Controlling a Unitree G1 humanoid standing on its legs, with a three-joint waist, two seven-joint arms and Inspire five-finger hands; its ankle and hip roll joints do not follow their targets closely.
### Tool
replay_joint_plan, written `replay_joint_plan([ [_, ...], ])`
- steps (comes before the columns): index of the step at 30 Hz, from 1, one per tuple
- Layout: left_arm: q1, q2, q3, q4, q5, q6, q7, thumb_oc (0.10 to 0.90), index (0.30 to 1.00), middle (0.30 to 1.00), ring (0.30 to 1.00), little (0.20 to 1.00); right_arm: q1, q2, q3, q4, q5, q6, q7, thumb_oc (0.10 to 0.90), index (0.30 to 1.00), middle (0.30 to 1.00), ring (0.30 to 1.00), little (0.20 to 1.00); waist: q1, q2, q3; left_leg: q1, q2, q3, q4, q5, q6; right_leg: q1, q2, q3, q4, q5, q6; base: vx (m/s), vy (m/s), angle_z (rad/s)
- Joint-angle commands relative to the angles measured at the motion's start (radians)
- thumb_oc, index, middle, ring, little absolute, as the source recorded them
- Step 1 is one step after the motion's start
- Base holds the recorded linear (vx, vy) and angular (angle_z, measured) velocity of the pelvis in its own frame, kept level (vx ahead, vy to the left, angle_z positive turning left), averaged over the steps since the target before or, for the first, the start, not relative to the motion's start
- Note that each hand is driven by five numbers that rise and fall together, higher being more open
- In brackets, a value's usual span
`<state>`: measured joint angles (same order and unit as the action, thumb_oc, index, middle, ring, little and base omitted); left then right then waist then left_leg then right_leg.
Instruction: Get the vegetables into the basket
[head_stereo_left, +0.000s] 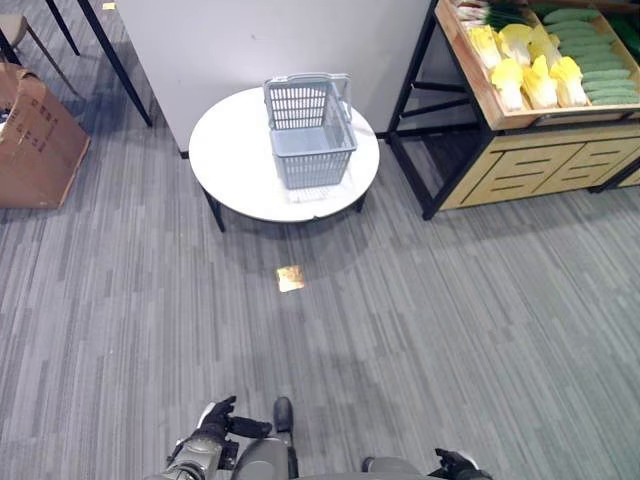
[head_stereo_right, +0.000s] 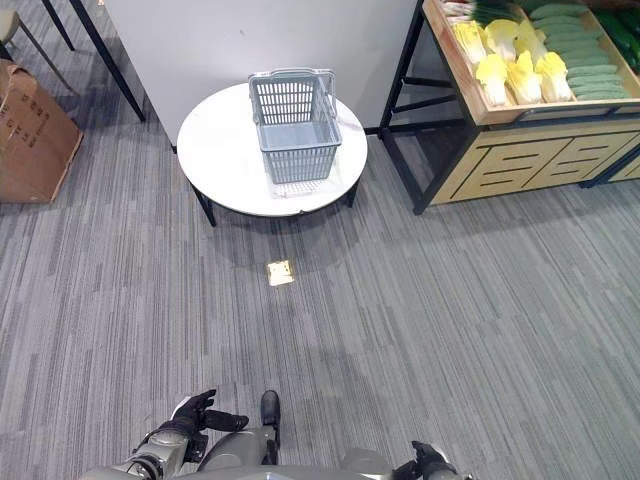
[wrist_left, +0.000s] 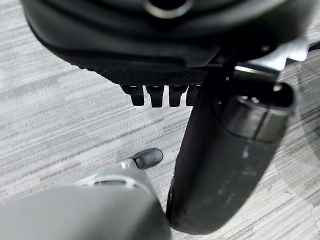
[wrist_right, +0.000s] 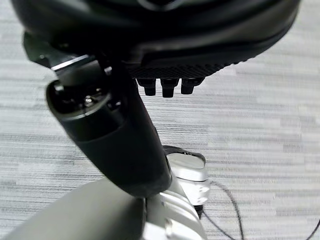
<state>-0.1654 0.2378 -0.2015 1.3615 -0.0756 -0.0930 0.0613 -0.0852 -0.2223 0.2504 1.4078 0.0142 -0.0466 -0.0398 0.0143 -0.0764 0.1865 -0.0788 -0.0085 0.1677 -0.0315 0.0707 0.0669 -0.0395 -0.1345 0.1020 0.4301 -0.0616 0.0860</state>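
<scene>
A grey plastic basket (head_stereo_left: 311, 131) with latticed walls and a thin hoop handle stands upright on a round white table (head_stereo_left: 235, 160) with a smooth top and dark legs. The basket sits toward the table's far right part, and nothing can be seen inside it. The table stands on grey carpet (head_stereo_left: 450, 320) with a fine streaked weave, in front of a pale flat panel (head_stereo_left: 250, 40).

To the right of the table, well apart from the basket, is a wooden stand (head_stereo_left: 530, 165) with a dark metal frame and slatted lower fronts. Its shallow tray holds the vegetables: pale yellow leafy cabbages (head_stereo_left: 530, 65) lying in rows, and beside them long green cucumbers (head_stereo_left: 595, 55) stacked side by side.

A brown cardboard box (head_stereo_left: 35, 140) rests on the carpet at the far left. A small shiny square patch (head_stereo_left: 291, 278) lies on the carpet just in front of the table.

The left hand (head_stereo_left: 222, 420) hangs low by the robot, its fingers relaxed and spread, holding nothing. The right hand (head_stereo_right: 430, 461) is also low, its fingers loosely extended and empty.
</scene>
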Motion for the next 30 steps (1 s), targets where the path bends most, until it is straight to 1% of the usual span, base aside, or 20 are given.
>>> replay_joint_plan([
  [1,0.069,0.0,-0.001,0.002,0.038,0.0,-0.008,0.9,1.0,1.0,1.0,1.0,-0.009,0.008,0.028,-0.055,-0.005,-0.023,0.022,0.9,1.0,1.0,1.0,1.0,0.018,0.017,0.013,-0.098,0.038,-0.028,0.099,-0.002,-0.007,-0.018,0.011,-0.073,0.018,0.233,0.005,0.18,0.216,-0.18],
  [3,0.067,0.003,0.005,0.001,0.029,0.004,-0.008,0.9,1.0,1.0,1.0,1.0,-0.014,0.011,0.033,-0.065,-0.004,-0.024,0.022,0.9,1.0,1.0,1.0,1.0,0.008,0.03,0.031,-0.031,0.031,-0.035,0.081,-0.022,0.011,-0.085,0.017,-0.117,0.107,0.244,-0.008,0.21,0.196,-0.23],
  [5,0.071,0.003,0.002,0.003,0.029,0.004,-0.012,0.9,1.0,1.0,1.0,1.0,-0.011,0.014,0.037,-0.073,-0.001,-0.025,0.026,0.9,1.0,1.0,1.0,1.0,-0.01,0.041,0.042,0.022,0.027,-0.052,0.058,-0.035,0.017,-0.159,0.049,-0.147,0.139,0.2,-0.018,0.25,0.128,-0.22],
  [6,0.074,0.003,0.001,0.007,0.032,0.003,-0.013,0.9,1.0,1.0,1.0,1.0,-0.008,0.015,0.039,-0.075,0.0,-0.027,0.027,0.9,1.0,1.0,1.0,1.0,-0.016,0.042,0.045,0.04,0.021,-0.06,0.055,-0.041,0.017,-0.175,0.057,-0.158,0.12,0.186,-0.021,0.29,0.032,-0.05],
  [9,0.077,-0.001,-0.001,0.024,0.045,0.002,-0.017,0.9,1.0,1.0,1.0,1.0,-0.003,0.02,0.037,-0.075,0.013,-0.033,0.028,0.9,1.0,1.0,1.0,1.0,-0.036,0.032,0.04,0.089,0.001,-0.088,0.048,-0.075,0.005,-0.198,0.062,-0.174,-0.06,0.155,-0.026,0.32,-0.071,0.21],
  [10,0.078,-0.006,-0.001,0.031,0.048,-0.001,-0.02,0.9,1.0,1.0,1.0,1.0,-0.002,0.02,0.036,-0.071,0.014,-0.033,0.026,0.9,1.0,1.0,1.0,1.0,-0.052,0.021,0.037,0.11,-0.017,-0.104,0.048,-0.097,-0.003,-0.22,0.058,-0.15,-0.195,0.173,-0.02,0.39,-0.141,0.49],
  [11,0.079,-0.01,-0.001,0.035,0.059,-0.003,-0.02,0.9,1.0,1.0,1.0,1.0,-0.001,0.018,0.036,-0.071,0.01,-0.033,0.026,0.9,1.0,1.0,1.0,1.0,-0.06,0.021,0.037,0.135,-0.017,-0.118,0.044,-0.114,-0.013,-0.21,0.049,-0.138,-0.27,0.197,-0.008,0.51,-0.196,0.66],
  [12,0.082,-0.014,0.002,0.043,0.067,-0.006,-0.021,0.9,1.0,1.0,1.0,1.0,-0.002,0.016,0.036,-0.069,0.004,-0.03,0.027,0.9,1.0,1.0,1.0,1.0,-0.07,0.02,0.036,0.172,-0.013,-0.132,0.037,-0.139,-0.025,-0.222,0.035,-0.105,-0.361,0.247,0.007,0.61,-0.25,0.87],
  [13,0.094,-0.016,0.012,0.051,0.071,-0.006,-0.028,0.9,1.0,1.0,1.0,1.0,0.005,0.01,0.035,-0.07,-0.011,-0.027,0.032,0.9,1.0,1.0,1.0,1.0,-0.069,0.018,0.028,0.207,-0.008,-0.153,0.038,-0.165,-0.038,-0.22,0.023,-0.104,-0.397,0.274,0.015,0.48,-0.205,0.73],
  [15,0.096,-0.021,0.013,0.051,0.073,-0.007,-0.026,0.9,1.0,1.0,1.0,1.0,0.008,0.007,0.037,-0.069,-0.016,-0.027,0.032,0.9,1.0,1.0,1.0,1.0,-0.07,0.016,0.025,0.216,-0.004,-0.16,0.041,-0.179,-0.041,-0.208,0.024,-0.103,-0.414,0.287,0.015,0.3,-0.189,0.48],
  [16,0.098,-0.023,0.022,0.058,0.067,-0.005,-0.024,0.9,1.0,1.0,1.0,1.0,0.005,0.003,0.048,-0.074,-0.024,-0.029,0.038,0.9,1.0,1.0,1.0,1.0,-0.066,0.014,0.012,0.225,0.01,-0.167,0.048,-0.183,-0.054,-0.189,0.03,-0.122,-0.416,0.295,0.004,0.26,-0.205,0.44],
  [17,0.098,-0.024,0.022,0.058,0.067,-0.005,-0.024,0.9,1.0,1.0,1.0,1.0,0.005,0.003,0.048,-0.074,-0.024,-0.029,0.038,0.9,1.0,1.0,1.0,1.0,-0.067,0.015,0.012,0.226,0.011,-0.167,0.048,-0.183,-0.054,-0.188,0.031,-0.123,-0.416,0.294,0.004,0.35,-0.333,0.55],
  [19,0.098,-0.027,0.025,0.062,0.059,0.0,-0.023,0.9,1.0,1.0,1.0,1.0,0.002,-0.005,0.06,-0.087,-0.027,-0.032,0.039,0.9,1.0,1.0,1.0,1.0,-0.066,0.024,-0.001,0.222,0.05,-0.187,0.064,-0.162,-0.08,-0.185,0.057,-0.15,-0.369,0.254,-0.021,0.24,-0.248,0.36],
  [22,0.093,-0.03,0.021,0.061,0.054,0.0,-0.025,0.9,1.0,1.0,1.0,1.0,-0.003,-0.014,0.056,-0.084,-0.019,-0.032,0.038,0.9,1.0,1.0,1.0,1.0,-0.069,0.032,-0.004,0.214,0.068,-0.196,0.084,-0.14,-0.095,-0.185,0.07,-0.166,-0.348,0.227,-0.035,0.17,-0.155,0.11],
  [23,0.084,-0.032,0.021,0.056,0.044,0.002,-0.02,0.9,1.0,1.0,1.0,1.0,-0.006,-0.022,0.049,-0.091,-0.01,-0.036,0.032,0.9,1.0,1.0,1.0,1.0,-0.074,0.036,-0.001,0.192,0.081,-0.195,0.148,-0.082,-0.119,-0.173,0.081,-0.173,-0.342,0.211,-0.052,0.25,-0.222,-0.01],
  [24,0.076,-0.032,0.022,0.05,0.034,0.001,-0.017,0.9,1.0,1.0,1.0,1.0,-0.007,-0.028,0.045,-0.086,-0.007,-0.036,0.03,0.9,1.0,1.0,1.0,1.0,-0.074,0.035,0.005,0.164,0.084,-0.193,0.227,-0.049,-0.133,-0.159,0.082,-0.18,-0.339,0.198,-0.063,0.19,-0.172,0.01],
  [25,0.076,-0.032,0.022,0.05,0.034,0.001,-0.017,0.9,1.0,1.0,1.0,1.0,-0.007,-0.028,0.044,-0.086,-0.007,-0.036,0.03,0.9,1.0,1.0,1.0,1.0,-0.076,0.036,0.005,0.162,0.085,-0.195,0.23,-0.051,-0.133,-0.16,0.083,-0.181,-0.339,0.198,-0.063,0.16,-0.151,0.09],
  [26,0.068,-0.026,0.016,0.037,0.023,-0.001,-0.017,0.9,1.0,1.0,1.0,1.0,-0.005,-0.036,0.042,-0.088,-0.002,-0.037,0.025,0.9,1.0,1.0,1.0,1.0,-0.072,0.024,0.021,0.098,0.081,-0.189,0.364,-0.005,-0.141,-0.129,0.079,-0.186,-0.336,0.176,-0.085,0.14,-0.133,0.23],
  [27,0.063,-0.022,0.012,0.032,0.018,-0.003,-0.014,0.9,1.0,1.0,1.0,1.0,-0.002,-0.041,0.04,-0.085,0.001,-0.037,0.021,0.9,1.0,1.0,1.0,1.0,-0.065,0.017,0.033,0.064,0.079,-0.183,0.396,0.008,-0.136,-0.109,0.073,-0.188,-0.335,0.165,-0.092,0.14,-0.131,0.21],
  [30,0.059,-0.021,0.009,0.03,0.015,-0.002,-0.011,0.9,1.0,1.0,1.0,1.0,-0.001,-0.045,0.032,-0.078,0.004,-0.035,0.018,0.9,1.0,1.0,1.0,1.0,-0.061,0.014,0.041,0.022,0.073,-0.164,0.384,-0.008,-0.124,-0.092,0.064,-0.193,-0.334,0.153,-0.091,0.16,-0.031,0.23],
])
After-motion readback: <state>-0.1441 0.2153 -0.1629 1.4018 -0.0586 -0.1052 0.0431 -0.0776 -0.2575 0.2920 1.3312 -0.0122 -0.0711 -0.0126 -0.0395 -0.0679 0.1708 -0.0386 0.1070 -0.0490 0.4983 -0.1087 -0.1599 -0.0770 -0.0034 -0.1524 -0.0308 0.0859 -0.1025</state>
